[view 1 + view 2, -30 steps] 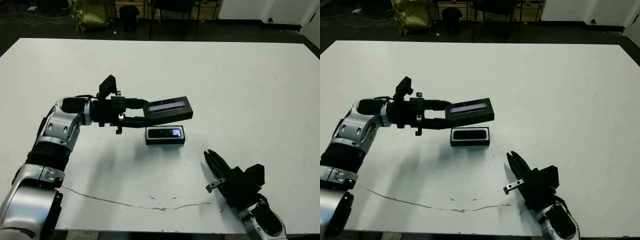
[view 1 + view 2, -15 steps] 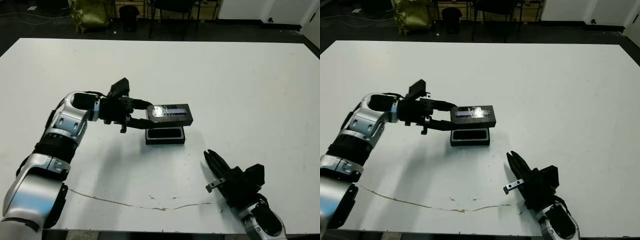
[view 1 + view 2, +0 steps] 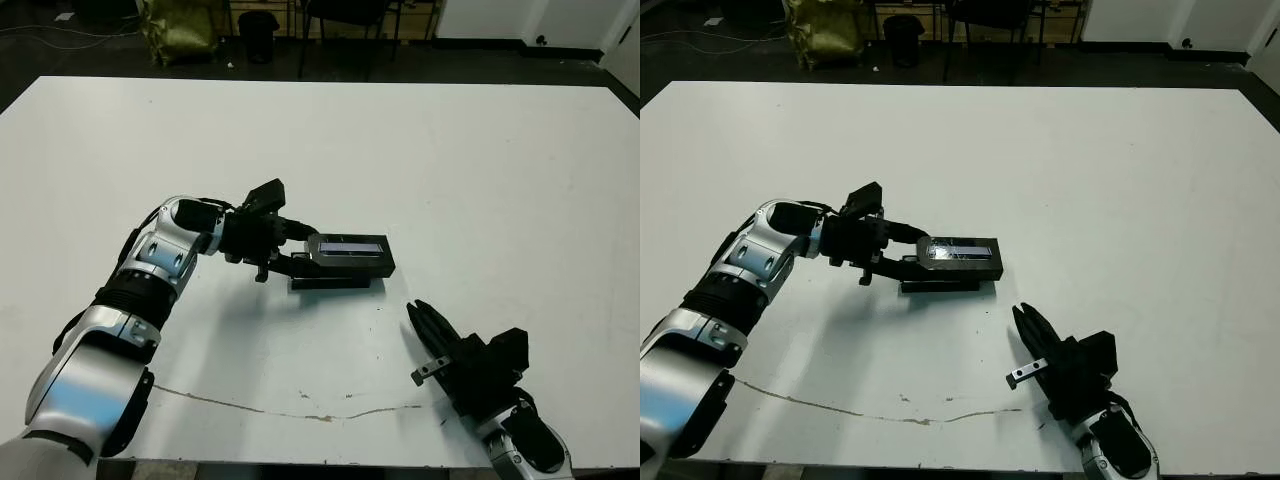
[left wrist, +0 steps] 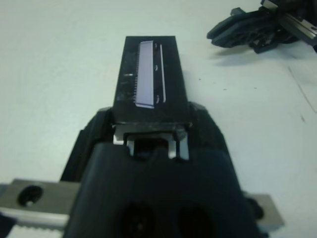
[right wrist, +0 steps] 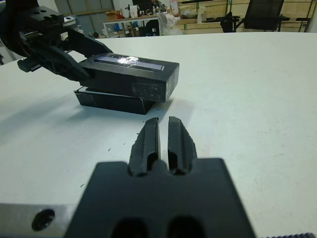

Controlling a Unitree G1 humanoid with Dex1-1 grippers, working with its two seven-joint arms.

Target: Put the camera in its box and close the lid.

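My left gripper (image 3: 300, 256) is shut on the near end of the lid (image 3: 350, 252), a flat black cover with a pale strip on its face. The lid lies tilted on top of the box (image 3: 330, 283) and overhangs it a little to the right. Only the box's black side wall (image 5: 111, 101) and a little of its white inner rim show under the lid (image 5: 131, 74). The camera is hidden beneath the lid. My right gripper (image 3: 420, 318) rests low near the table's front edge, shut and holding nothing, pointing toward the box from a short distance away.
A thin dark line (image 3: 250, 405) runs across the white table (image 3: 480, 180) near its front edge. Beyond the far edge stand chair legs and a yellow-green bag (image 3: 180, 30) on a dark floor.
The left arm has carried the lid down and to the right, from tilted above the box to still tilted on top of it. The right arm has not moved.
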